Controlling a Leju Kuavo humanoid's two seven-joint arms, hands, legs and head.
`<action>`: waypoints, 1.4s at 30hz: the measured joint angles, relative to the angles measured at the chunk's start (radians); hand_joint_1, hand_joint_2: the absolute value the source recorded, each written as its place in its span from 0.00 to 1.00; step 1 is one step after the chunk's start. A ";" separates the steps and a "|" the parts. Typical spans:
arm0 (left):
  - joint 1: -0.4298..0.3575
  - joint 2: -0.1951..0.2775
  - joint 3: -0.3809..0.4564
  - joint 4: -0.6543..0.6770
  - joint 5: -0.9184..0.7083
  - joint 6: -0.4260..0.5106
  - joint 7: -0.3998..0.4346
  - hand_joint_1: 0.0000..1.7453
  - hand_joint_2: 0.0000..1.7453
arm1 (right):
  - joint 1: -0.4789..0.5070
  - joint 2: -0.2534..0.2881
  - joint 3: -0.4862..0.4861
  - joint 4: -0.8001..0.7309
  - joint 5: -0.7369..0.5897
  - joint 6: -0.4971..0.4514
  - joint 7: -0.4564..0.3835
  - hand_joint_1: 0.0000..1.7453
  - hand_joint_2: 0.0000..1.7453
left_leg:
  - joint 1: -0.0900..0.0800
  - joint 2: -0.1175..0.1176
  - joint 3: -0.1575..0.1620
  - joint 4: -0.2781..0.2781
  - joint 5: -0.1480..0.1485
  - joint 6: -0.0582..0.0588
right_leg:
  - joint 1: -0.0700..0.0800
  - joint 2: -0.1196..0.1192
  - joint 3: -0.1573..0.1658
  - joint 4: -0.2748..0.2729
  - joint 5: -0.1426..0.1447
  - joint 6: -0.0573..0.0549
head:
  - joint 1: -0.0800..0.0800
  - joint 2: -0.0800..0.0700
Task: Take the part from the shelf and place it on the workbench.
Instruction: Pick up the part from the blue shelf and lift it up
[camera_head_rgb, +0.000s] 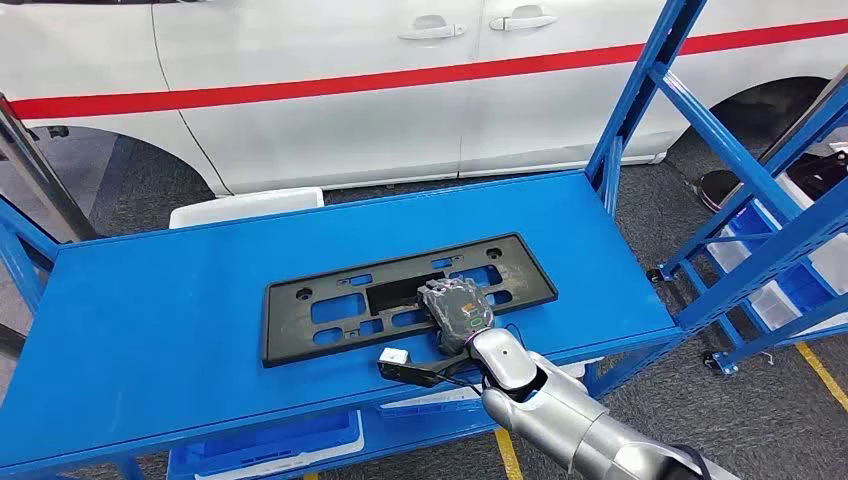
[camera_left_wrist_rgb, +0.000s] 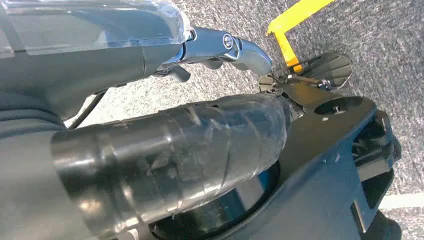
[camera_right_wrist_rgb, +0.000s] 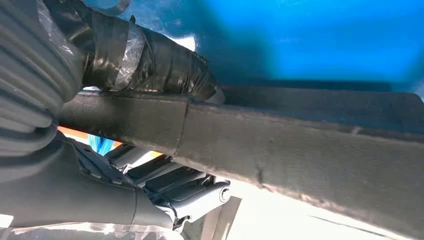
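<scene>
Fingers of my right hand clamp the black part's near edge, flat on the blue shelf beneath them, so I'd lift level before swinging away.

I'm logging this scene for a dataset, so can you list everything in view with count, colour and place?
Part: one, black, a flat rectangular frame with cut-outs, lying on the shelf top near its front edge.
Shelf: one, blue, top surface across the middle of the head view.
Second rack: one, blue, to the right, with blue and white bins.
Car: one, white with a red stripe, behind the shelf.
White bin: one, behind the shelf's back edge.
Bins below: at least two, blue and white, under the shelf top.
Floor: grey, with yellow line.
Right hand: one, grey and dark, resting on the part's front edge; the right wrist view shows its thumb above that edge.
Left hand: one, grey, hanging over the floor.
</scene>
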 joint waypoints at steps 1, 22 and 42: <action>0.000 0.000 0.000 0.000 0.000 0.000 0.000 0.00 0.33 | 0.000 0.000 0.000 0.000 0.000 0.000 0.000 1.00 1.00 | 0.000 0.000 0.000 0.000 0.000 0.000 | 0.000 0.000 0.000 0.000 0.000 0.000 | 0.000 0.000; 0.024 -0.002 0.068 0.001 0.101 -0.020 -0.029 0.00 1.00 | 0.085 -0.079 -0.067 -0.267 -0.168 -0.114 -0.048 1.00 1.00 | -0.003 -0.002 -0.005 0.003 -0.003 0.003 | -0.003 -0.001 -0.002 -0.001 -0.001 0.007 | 0.000 0.000; 0.031 0.003 0.076 0.003 0.086 0.008 -0.018 0.00 1.00 | 0.211 -0.241 -0.221 -0.755 -0.105 -0.181 -0.128 1.00 1.00 | 0.005 0.001 -0.045 0.023 0.021 -0.027 | -0.017 -0.001 -0.036 0.042 0.001 -0.003 | 0.000 0.000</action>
